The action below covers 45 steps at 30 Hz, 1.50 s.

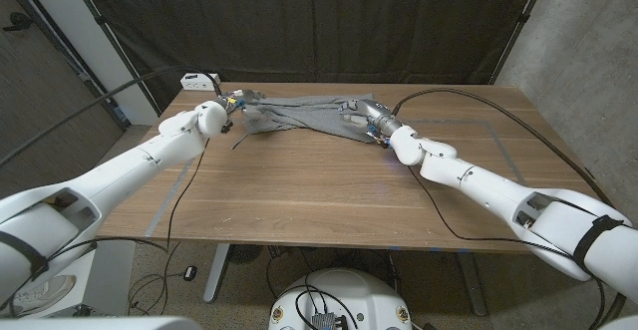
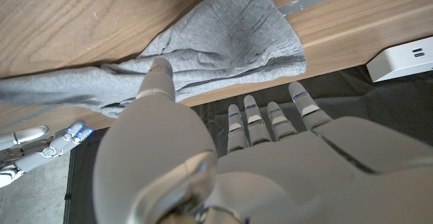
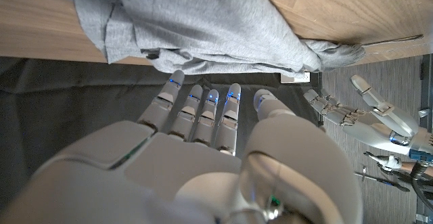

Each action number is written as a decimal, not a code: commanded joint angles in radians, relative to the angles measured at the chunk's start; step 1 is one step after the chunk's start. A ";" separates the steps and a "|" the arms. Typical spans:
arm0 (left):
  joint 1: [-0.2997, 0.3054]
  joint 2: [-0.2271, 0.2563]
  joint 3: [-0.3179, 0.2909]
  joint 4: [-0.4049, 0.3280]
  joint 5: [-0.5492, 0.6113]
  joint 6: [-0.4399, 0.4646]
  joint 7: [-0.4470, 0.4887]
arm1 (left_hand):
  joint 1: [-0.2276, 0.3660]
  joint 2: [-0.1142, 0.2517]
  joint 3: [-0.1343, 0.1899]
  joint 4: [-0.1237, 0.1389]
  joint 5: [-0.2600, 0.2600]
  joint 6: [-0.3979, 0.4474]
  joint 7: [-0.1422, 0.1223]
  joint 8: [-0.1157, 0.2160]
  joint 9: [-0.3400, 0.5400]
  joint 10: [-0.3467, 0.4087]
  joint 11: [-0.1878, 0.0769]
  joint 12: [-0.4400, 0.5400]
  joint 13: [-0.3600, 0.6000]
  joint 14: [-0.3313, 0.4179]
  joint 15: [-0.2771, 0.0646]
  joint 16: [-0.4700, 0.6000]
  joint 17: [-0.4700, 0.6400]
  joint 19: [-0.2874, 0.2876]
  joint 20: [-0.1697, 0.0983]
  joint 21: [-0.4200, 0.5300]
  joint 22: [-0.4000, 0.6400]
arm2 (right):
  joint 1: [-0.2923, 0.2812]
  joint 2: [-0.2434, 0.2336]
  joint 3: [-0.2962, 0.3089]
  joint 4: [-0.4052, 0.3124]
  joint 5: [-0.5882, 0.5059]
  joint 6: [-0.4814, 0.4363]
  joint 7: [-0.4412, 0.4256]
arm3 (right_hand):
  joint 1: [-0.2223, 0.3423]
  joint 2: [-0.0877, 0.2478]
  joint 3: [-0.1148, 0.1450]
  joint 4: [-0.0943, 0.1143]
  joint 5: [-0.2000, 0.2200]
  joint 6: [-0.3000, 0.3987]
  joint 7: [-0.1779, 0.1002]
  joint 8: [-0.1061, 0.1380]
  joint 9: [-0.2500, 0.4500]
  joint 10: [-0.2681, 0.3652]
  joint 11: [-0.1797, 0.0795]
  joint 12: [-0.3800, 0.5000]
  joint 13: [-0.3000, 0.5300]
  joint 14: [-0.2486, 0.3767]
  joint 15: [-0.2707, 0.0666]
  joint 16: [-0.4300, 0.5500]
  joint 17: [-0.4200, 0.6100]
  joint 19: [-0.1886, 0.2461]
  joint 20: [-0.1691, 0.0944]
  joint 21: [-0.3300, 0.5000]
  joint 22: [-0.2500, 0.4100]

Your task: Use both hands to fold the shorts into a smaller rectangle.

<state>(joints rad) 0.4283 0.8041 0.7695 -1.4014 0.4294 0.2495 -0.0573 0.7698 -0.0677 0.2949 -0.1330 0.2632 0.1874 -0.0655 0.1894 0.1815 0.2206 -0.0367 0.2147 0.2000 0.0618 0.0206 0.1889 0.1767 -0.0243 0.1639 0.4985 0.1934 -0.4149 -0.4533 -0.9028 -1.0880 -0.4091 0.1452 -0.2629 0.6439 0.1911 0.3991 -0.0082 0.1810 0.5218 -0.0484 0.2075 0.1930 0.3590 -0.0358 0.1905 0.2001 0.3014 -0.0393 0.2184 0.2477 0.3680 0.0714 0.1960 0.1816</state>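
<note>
**A:** Nearest thing in the head view is the wooden table (image 1: 329, 195): warm brown grain, rectangular, grey tape lines on top. Left side?

**B:** White smooth-shelled left arm runs to the far-left part of the table. Left hand (image 1: 230, 104) sits at the left end of the shorts (image 1: 304, 114). In the left wrist view the thumb (image 2: 157, 82) lies on the cloth and the other fingers (image 2: 252, 119) are straight, slightly spread, past the table's far edge. Whether cloth is actually pinched: cannot tell.

**A:** Shorts?

**B:** Grey soft jersey, wrinkled, bunched into a long strip along the far edge, stretched between both hands. A thin dark drawstring trails off toward the near side on the left.

**A:** Right side?

**B:** Right hand (image 1: 367, 116) is at the right end of the shorts. In the right wrist view its fingers (image 3: 199, 109) are straight, side by side, tips under the hanging folds. Grip state: cannot tell.

**A:** Anything else?

**B:** White boxy power strip (image 1: 198, 80) at the far-left corner. Dark curtain behind the table.
</note>
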 commanded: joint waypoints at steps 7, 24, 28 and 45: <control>-0.063 -0.041 0.071 0.058 0.111 0.015 -0.062 | 0.037 0.005 -0.002 -0.012 0.009 0.001 -0.012 0.005 0.003 0.020 -0.016 0.008 -0.001 0.015 -0.005 0.006 0.001 0.008 0.000 -0.009 0.001 | 0.013 0.035 -0.006 0.081 0.055 0.021 0.023 | 0.009 0.000 0.008 -0.002 0.006 0.010 0.003 0.005 0.003 0.013 0.001 0.006 0.001 0.001 -0.057 0.009 0.005 -0.006 -0.001 0.006 0.002; -0.106 -0.061 0.132 0.078 0.217 0.025 -0.108 | 0.075 0.014 -0.004 -0.017 0.010 0.026 -0.032 0.011 0.003 0.044 -0.044 0.015 -0.001 0.016 -0.010 0.003 0.001 0.002 -0.005 -0.019 0.002 | 0.025 0.059 -0.009 0.142 0.108 0.045 0.039 | 0.008 0.001 0.013 -0.003 0.005 0.013 0.007 0.004 0.003 0.020 0.003 0.008 0.001 0.002 -0.052 0.016 0.010 -0.007 -0.001 0.008 0.002; -0.109 -0.065 0.147 0.083 0.251 0.035 -0.104 | 0.089 0.021 -0.001 -0.020 0.010 0.034 -0.036 0.013 0.003 0.054 -0.041 0.018 -0.001 0.021 -0.013 0.005 0.000 0.008 -0.010 -0.019 0.002 | 0.032 0.069 -0.015 0.167 0.118 0.054 0.049 | 0.008 0.001 0.015 -0.004 0.005 0.015 0.009 0.005 0.003 0.021 0.003 0.008 0.001 0.001 -0.052 0.017 0.011 -0.006 -0.001 0.008 0.002; -0.105 -0.112 0.200 0.160 0.358 0.034 -0.006 | 0.178 0.086 0.036 -0.032 -0.020 0.059 -0.039 0.014 0.003 0.103 -0.057 0.028 -0.002 0.077 -0.044 0.017 -0.001 0.039 -0.015 -0.014 0.003 | 0.049 0.080 -0.035 0.201 0.122 0.063 0.062 | 0.004 0.002 0.019 -0.003 0.004 0.035 0.015 0.011 0.003 0.027 0.005 0.010 0.001 0.001 -0.051 0.023 0.017 -0.006 -0.002 0.010 0.002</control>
<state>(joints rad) 0.3210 0.7228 0.9391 -1.2939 0.7306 0.2903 -0.1376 0.9211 0.0119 0.3167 -0.1624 0.2548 0.2261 -0.1072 0.1964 0.1818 0.3032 -0.0942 0.2335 0.1951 0.1209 -0.0089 0.1967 0.1770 0.0037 0.1464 0.4838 0.1931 -0.3769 -0.3812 -0.9263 -0.9097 -0.2922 0.2053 -0.2124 0.6439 0.1910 0.4116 -0.0125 0.1811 0.5451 -0.0359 0.2115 0.1929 0.3753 -0.0303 0.1965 0.2003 0.3016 -0.0394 0.2370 0.2625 0.3680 0.0714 0.2010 0.1817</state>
